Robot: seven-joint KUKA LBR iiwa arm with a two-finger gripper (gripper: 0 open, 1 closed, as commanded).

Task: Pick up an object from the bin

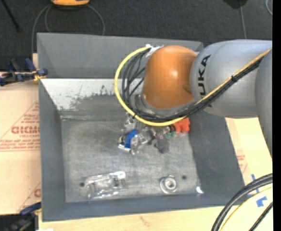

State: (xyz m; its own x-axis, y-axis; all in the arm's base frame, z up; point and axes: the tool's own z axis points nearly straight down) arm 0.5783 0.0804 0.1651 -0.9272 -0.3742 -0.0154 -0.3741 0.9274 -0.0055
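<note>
My gripper (139, 138) reaches down into the middle of the bin, mostly hidden under the arm's orange cover. Right at its tip lies a small blue and silver thing (127, 140) on the bin floor. Just to the right of it lies a dark grey piece (162, 145) with a bit of green. A red-orange block (182, 125) sits a little further right, partly under the arm. Whether anything is between the gripper's tips is hidden.
A clear plastic piece (104, 183) lies near the bin's front left. A round metal ring (168, 184) rests near the front wall, right of centre. The arm and its cables cover the bin's back right.
</note>
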